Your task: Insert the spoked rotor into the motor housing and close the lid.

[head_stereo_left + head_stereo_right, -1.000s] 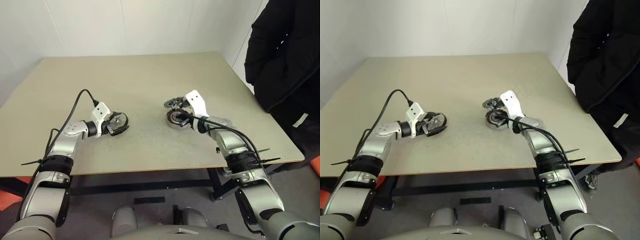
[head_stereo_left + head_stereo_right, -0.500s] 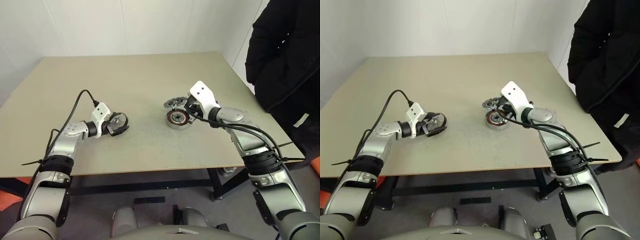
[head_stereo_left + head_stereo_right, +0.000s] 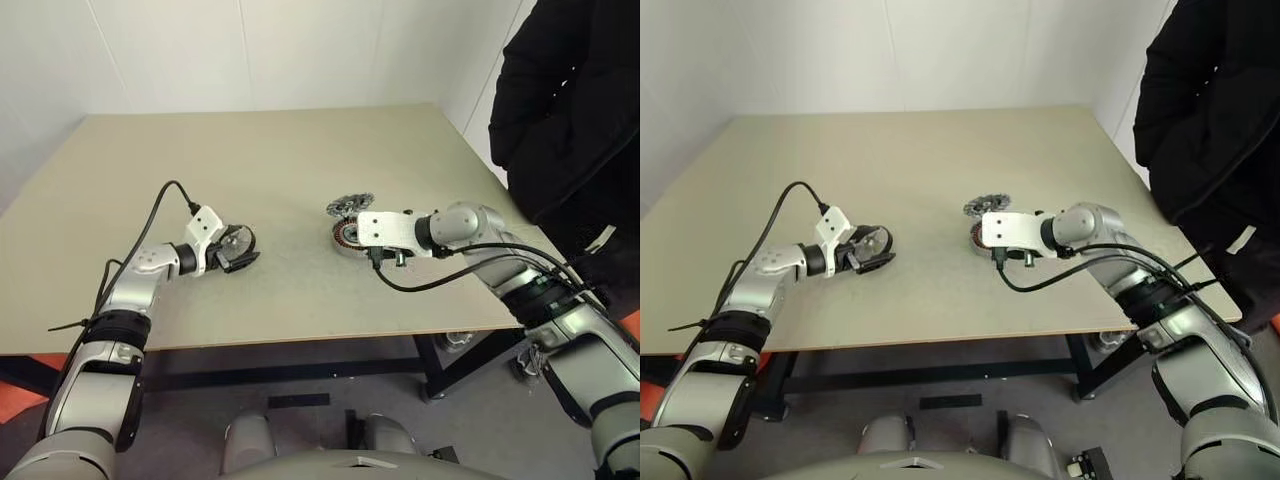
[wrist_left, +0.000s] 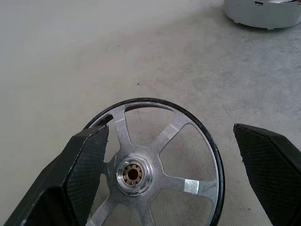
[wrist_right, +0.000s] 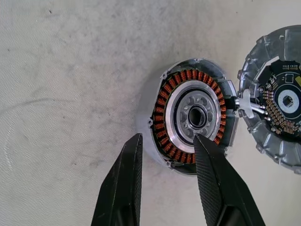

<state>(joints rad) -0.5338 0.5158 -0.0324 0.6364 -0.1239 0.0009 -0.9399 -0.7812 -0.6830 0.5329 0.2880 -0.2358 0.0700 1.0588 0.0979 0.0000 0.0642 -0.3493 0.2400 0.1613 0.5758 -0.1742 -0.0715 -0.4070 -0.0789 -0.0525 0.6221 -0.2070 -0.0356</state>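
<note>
Currently counting one spoked rotor [image 4: 134, 175]: silver, six spokes, dark rim, brass-coloured hub. Lies flat on the table [image 3: 280, 160], on its left half, between the two black fingers [image 4: 87, 174] of the left gripper [image 3: 240, 250]. Stands wide open, that gripper, gripping nothing; one finger overlaps the rotor's rim in the wrist view, the other sits clear of it with bare table between.

Well apart, on the table's right half, sits one motor housing [image 5: 193, 115]: round, silvery wall, a ring of copper windings around a dark centre, open face up. Just beside it, on the far side from the robot, rests one grey ribbed round part [image 5: 256, 52] with a circuit board inside; a short silver piece bridges the two.

Over the housing hangs the right gripper [image 5: 169, 140], pointing down at it, fingers partly spread and holding nothing; one fingertip shows over the windings, the other over bare table beside the wall.

Beyond the table's right edge stands one person [image 3: 570, 100] in black.
</note>
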